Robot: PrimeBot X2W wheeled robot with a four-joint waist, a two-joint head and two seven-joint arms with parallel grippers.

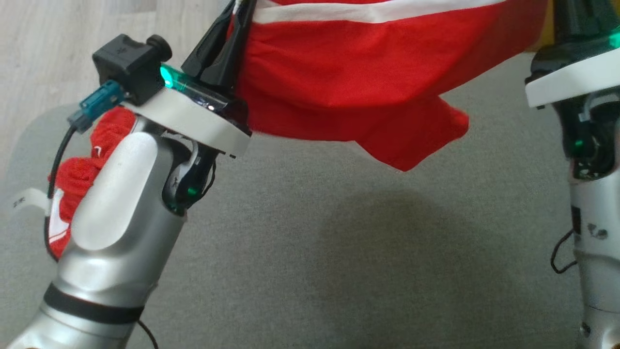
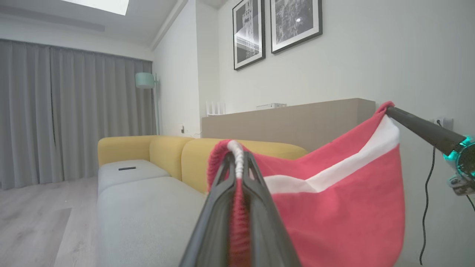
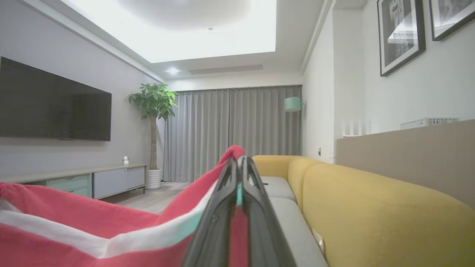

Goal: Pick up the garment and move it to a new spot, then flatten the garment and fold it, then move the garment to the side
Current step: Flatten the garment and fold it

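Note:
The garment (image 1: 348,72) is red with a white stripe and hangs stretched between my two grippers above the grey sofa seat (image 1: 339,266). My left gripper (image 1: 239,9) is shut on one edge; in the left wrist view its fingers (image 2: 219,207) pinch the ribbed red and white hem (image 2: 237,155). A loose red part (image 1: 82,179) with a white label droops behind my left forearm. My right gripper (image 3: 237,167) is shut on the other edge of the garment (image 3: 92,222). Its long dark finger (image 2: 415,126) holds the far corner in the left wrist view.
The sofa's yellow backrest (image 2: 167,148) runs along the wall, and a small dark remote (image 2: 127,168) lies on a far seat cushion. Wood floor (image 1: 48,48) borders the seat on the left. A TV (image 3: 55,107), a low cabinet (image 3: 92,181) and a plant (image 3: 153,107) stand across the room.

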